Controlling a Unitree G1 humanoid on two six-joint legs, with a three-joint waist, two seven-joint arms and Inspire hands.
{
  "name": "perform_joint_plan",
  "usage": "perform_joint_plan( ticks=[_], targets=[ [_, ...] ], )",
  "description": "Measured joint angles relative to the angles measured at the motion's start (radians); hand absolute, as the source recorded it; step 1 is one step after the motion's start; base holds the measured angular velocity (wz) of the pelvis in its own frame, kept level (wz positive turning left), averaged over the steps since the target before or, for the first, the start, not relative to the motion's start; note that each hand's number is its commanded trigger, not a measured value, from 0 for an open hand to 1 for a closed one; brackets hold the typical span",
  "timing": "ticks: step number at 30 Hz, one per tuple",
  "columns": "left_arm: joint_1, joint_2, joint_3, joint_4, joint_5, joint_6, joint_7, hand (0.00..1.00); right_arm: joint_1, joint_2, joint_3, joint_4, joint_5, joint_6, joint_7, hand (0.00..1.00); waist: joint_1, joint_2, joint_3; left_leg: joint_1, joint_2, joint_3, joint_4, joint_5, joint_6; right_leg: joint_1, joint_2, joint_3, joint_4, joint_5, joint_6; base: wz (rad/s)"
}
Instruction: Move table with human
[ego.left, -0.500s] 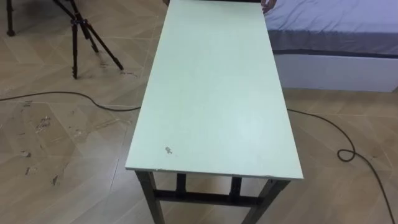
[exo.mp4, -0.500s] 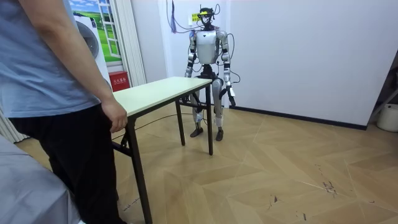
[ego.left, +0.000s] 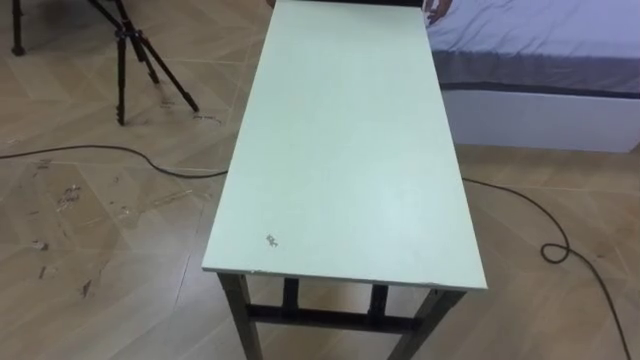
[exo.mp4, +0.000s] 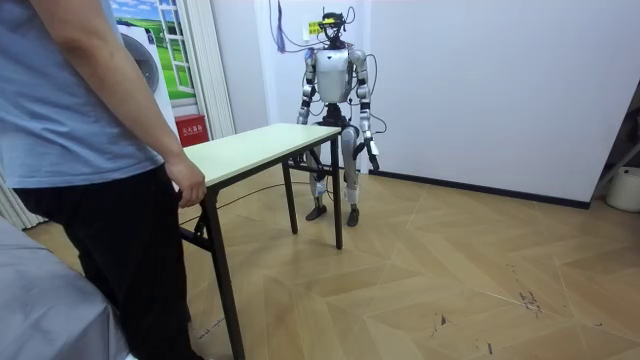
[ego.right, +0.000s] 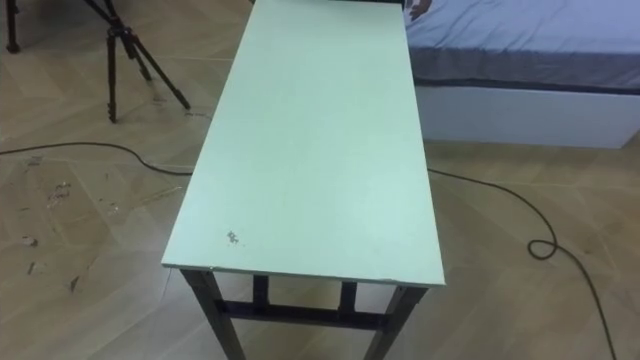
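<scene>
A home-style bedroom set up as a recording space; a bed (ego.left: 540, 35) with a grey cover stands on a herringbone wooden floor (ego.left: 90, 230); a black tripod (ego.left: 121, 70) stands near it; the walls (exo.mp4: 480, 80) are bare white, and a printed backdrop (exo.mp4: 150, 55) shows a washing machine.

A black tripod (ego.left: 121, 70) stands on the wood floor (ego.left: 90, 230) at ten o'clock; a grey-sheeted bed (ego.left: 540, 40) lies at two o'clock, on a white base.
</scene>
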Motion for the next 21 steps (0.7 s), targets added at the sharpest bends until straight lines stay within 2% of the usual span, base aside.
perform_joint_plan(
  ticks=[1, 4, 9, 12, 15, 18, 20, 21],
  targets=[
    [-0.001, 0.0, 0.007, 0.001, -0.035, 0.004, -0.017, 0.0, 0.001, 0.0, -0.003, -0.002, 0.004, 0.005, 0.007, 0.0, 0.0, 0.003, 0.0011, 0.0, 0.0, 0.0, 0.0, 0.0, 0.0, 0.0, 0.0, 0.0, 0.0, 0.0, 0.0, 0.0],
    [0.003, 0.001, 0.024, 0.001, -0.148, 0.02, -0.071, 0.0, 0.003, -0.001, -0.039, -0.002, 0.009, 0.021, 0.038, 0.0, -0.001, 0.006, -0.0022, -0.001, 0.0, 0.0, 0.001, -0.002, 0.0, 0.0, 0.0, 0.001, 0.0, 0.0, 0.0, 0.0],
    [0.007, 0.005, 0.011, 0.0, -0.343, 0.033, -0.199, 0.0, 0.008, -0.013, -0.041, -0.009, 0.04, 0.028, 0.086, 0.0, 0.0, 0.015, -0.0051, -0.001, 0.0, 0.004, 0.004, -0.002, 0.0, -0.002, 0.0, 0.003, 0.001, 0.0, 0.0, 0.0],
    [0.003, 0.006, 0.01, -0.006, -0.377, 0.054, -0.269, 0.0, 0.032, -0.032, -0.042, -0.072, 0.032, 0.045, 0.113, 0.0, 0.003, 0.023, -0.0092, -0.011, 0.0, 0.003, 0.011, -0.003, 0.0, -0.008, 0.001, 0.006, 0.002, 0.0, -0.001, 0.0],
    [0.001, 0.011, 0.01, -0.026, -0.385, 0.072, -0.344, 0.0, 0.075, -0.056, -0.053, -0.213, -0.007, 0.063, 0.152, 0.0, -0.002, 0.033, -0.0103, -0.021, 0.002, 0.001, 0.023, -0.007, 0.0, -0.011, 0.0, 0.002, 0.003, 0.001, -0.001, 0.01],
    [0.021, 0.019, -0.007, -0.098, -0.441, 0.085, -0.404, 0.0, 0.112, -0.068, -0.051, -0.353, -0.007, 0.065, 0.197, 0.0, -0.002, 0.04, -0.0115, -0.024, 0.002, 0.0, 0.026, -0.007, 0.0, -0.011, 0.0, -0.001, 0.004, 0.001, -0.001, 0.01],
    [0.061, 0.037, -0.046, -0.18, -0.52, 0.095, -0.463, 0.0, 0.138, -0.069, -0.05, -0.401, -0.004, 0.066, 0.242, 0.0, 0.0, 0.039, -0.0118, -0.025, 0.002, -0.001, 0.029, -0.007, 0.0, -0.01, 0.0, -0.002, 0.004, 0.001, -0.001, 0.04],
    [0.075, 0.048, -0.064, -0.224, -0.561, 0.105, -0.495, 0.0, 0.148, -0.071, -0.049, -0.424, -0.002, 0.08, 0.26, 0.0, 0.0, 0.039, -0.0113, -0.028, 0.002, -0.001, 0.033, -0.008, 0.001, -0.011, -0.001, -0.004, 0.004, 0.001, -0.001, 0.0]
  ],
)
